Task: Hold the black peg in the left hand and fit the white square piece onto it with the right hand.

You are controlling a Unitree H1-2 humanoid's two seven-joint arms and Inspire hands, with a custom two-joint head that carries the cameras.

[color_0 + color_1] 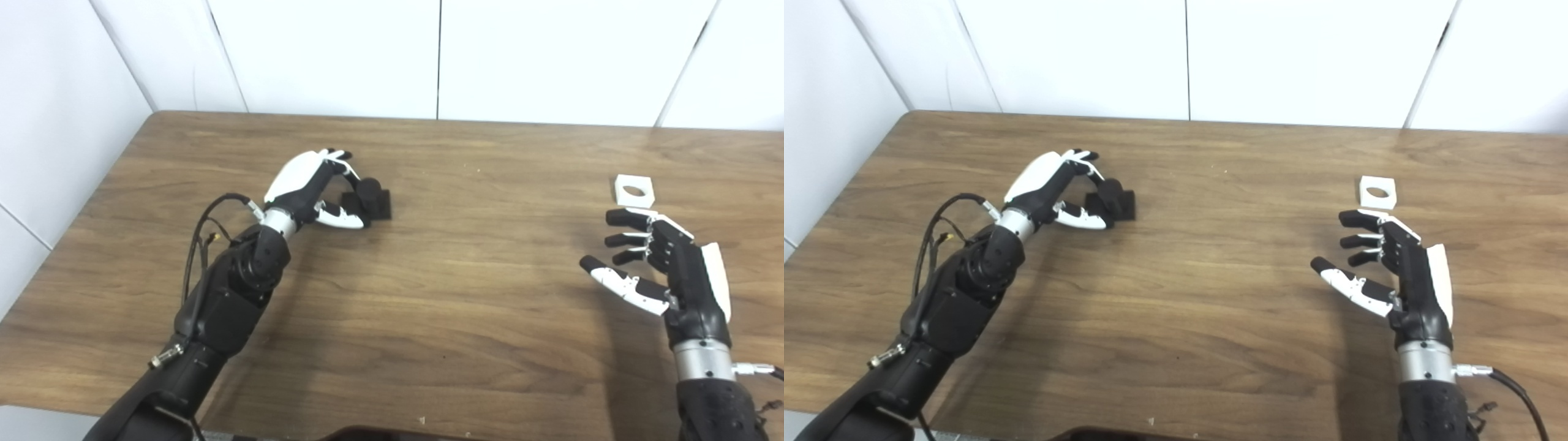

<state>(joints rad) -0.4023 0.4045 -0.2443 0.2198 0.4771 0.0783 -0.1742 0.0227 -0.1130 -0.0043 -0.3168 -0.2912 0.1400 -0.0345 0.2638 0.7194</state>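
The black peg (pixel 372 197) stands on its square base on the wooden table (pixel 465 294), left of middle. My left hand (pixel 315 184) reaches it from the left, with fingers curled over the peg's top and the thumb (pixel 343 218) at the base's near corner. The hand is closed on the peg, which rests on the table. The white square piece (pixel 634 190), with a round hole, lies flat at the right. My right hand (pixel 664 263) is open and empty, hovering just on the near side of it, with its fingertips (pixel 618 217) close to the piece's near edge.
White wall panels stand behind the table's far edge and along its left side. A dark object (pixel 380 433) shows at the bottom edge of the picture. Cables (pixel 205 233) hang from my left forearm.
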